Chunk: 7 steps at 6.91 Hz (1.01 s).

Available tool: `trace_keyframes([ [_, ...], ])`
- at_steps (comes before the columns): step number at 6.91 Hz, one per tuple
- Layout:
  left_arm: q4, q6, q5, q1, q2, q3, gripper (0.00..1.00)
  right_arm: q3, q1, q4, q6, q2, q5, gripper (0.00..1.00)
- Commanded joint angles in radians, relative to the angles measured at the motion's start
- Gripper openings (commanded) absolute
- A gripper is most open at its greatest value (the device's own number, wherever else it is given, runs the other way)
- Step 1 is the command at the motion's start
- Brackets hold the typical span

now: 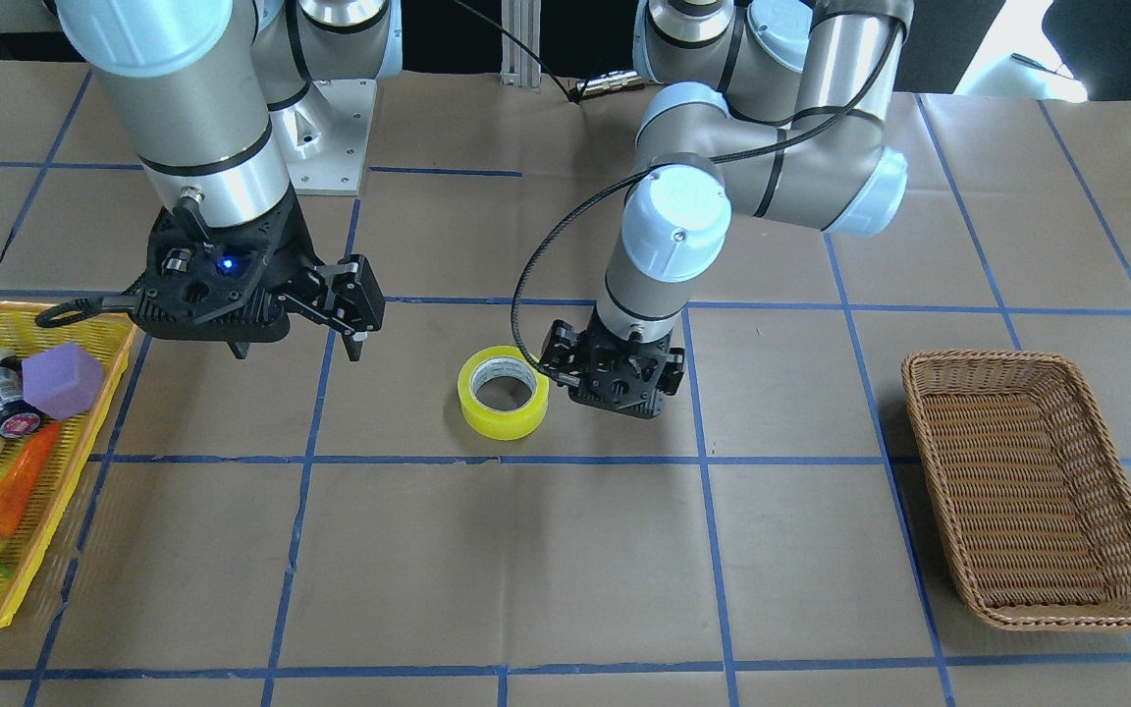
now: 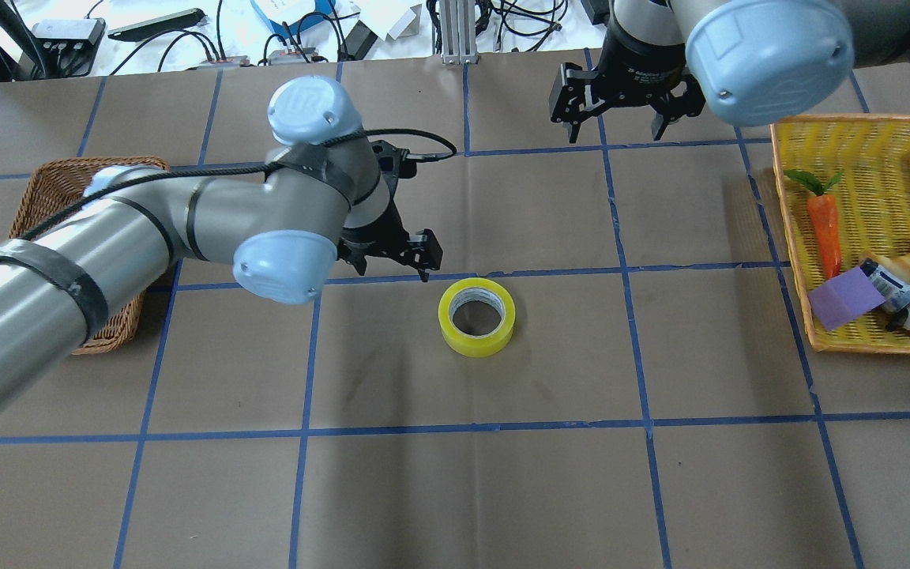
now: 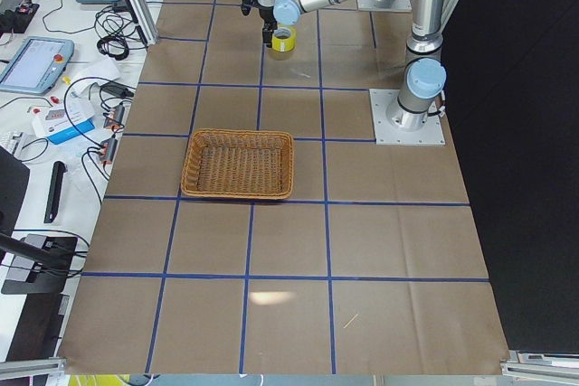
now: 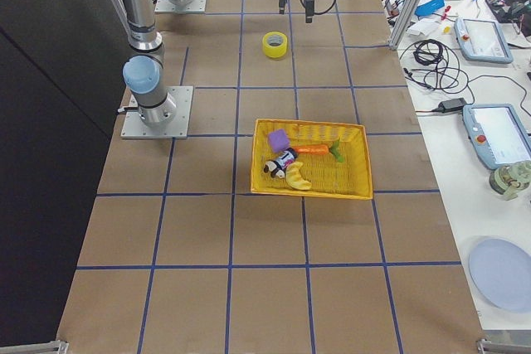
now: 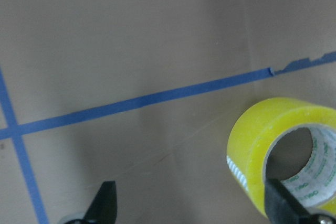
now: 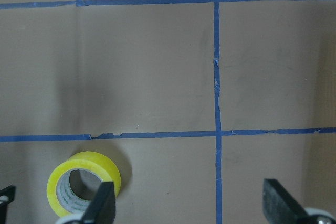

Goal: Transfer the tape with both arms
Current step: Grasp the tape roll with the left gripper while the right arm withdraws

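The yellow tape roll (image 1: pixel 504 391) lies flat on the brown table near its middle, hole up; it also shows in the overhead view (image 2: pixel 476 316). My left gripper (image 2: pixel 392 265) is open and empty, low over the table just beside the roll on its basket side. In the left wrist view the tape (image 5: pixel 283 150) sits by one finger, outside the gap of the left gripper (image 5: pixel 194 208). My right gripper (image 2: pixel 617 130) is open and empty, held high and well apart from the roll. The right wrist view shows the tape (image 6: pixel 84 182) far below.
A brown wicker basket (image 1: pixel 1037 491) stands at the table's end on my left. A yellow basket (image 2: pixel 858 126) on my right holds a carrot (image 2: pixel 825 229), a purple block (image 2: pixel 846 299), a croissant and small toys. Blue tape lines grid the table.
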Motion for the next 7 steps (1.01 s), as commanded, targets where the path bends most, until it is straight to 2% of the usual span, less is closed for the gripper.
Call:
trace_keyframes([
  [1, 0.151, -0.15, -0.002, -0.066, -0.108, -0.026, 1.0, 0.009, 0.0, 0.028, -0.004, -0.014, -0.007, 1.0],
  [3, 0.149, -0.143, -0.042, -0.068, -0.145, -0.028, 1.0, 0.012, -0.058, 0.034, -0.171, -0.011, -0.007, 1.0],
  [5, 0.151, -0.028, -0.04, -0.068, -0.147, -0.028, 0.67, 0.026, -0.097, 0.053, -0.183, -0.014, 0.002, 1.0],
  [6, 0.151, -0.014, -0.036, -0.068, -0.144, -0.028, 0.67, 0.02, -0.089, 0.051, -0.176, -0.017, 0.004, 1.0],
  [7, 0.151, -0.013, -0.03, -0.069, -0.139, -0.028, 0.36, 0.02, -0.077, 0.05, -0.173, -0.02, 0.002, 1.0],
])
